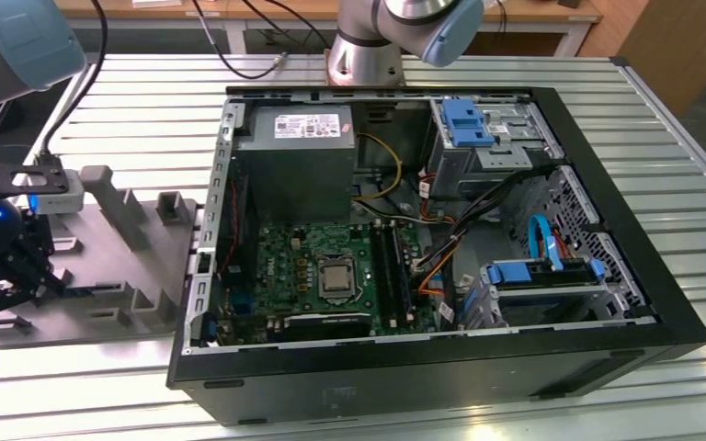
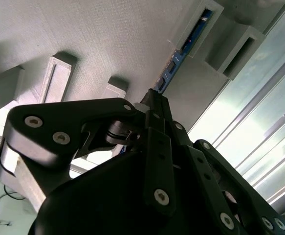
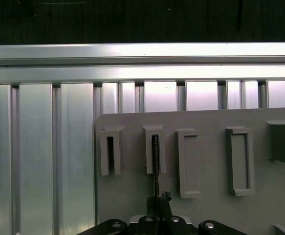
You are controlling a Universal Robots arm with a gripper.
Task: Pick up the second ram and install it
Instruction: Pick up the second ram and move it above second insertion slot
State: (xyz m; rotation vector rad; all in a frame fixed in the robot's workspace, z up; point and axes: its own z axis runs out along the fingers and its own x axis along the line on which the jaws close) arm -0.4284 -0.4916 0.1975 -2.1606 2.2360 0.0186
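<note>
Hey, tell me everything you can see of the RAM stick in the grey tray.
The second ram is a thin, flat circuit board, bluish-dark, seen as a slim dark line edge-on in the first wrist view. It stands on edge, its far end in a slotted post of the grey tray; the gripper is shut on its near end.

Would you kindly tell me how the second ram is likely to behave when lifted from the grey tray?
The second ram looks a thin flat board, so probably stiff and light. It sits edge-on in a grey tray slot, so freed it would likely tip over. Its exposed chips suggest fragility.
</note>
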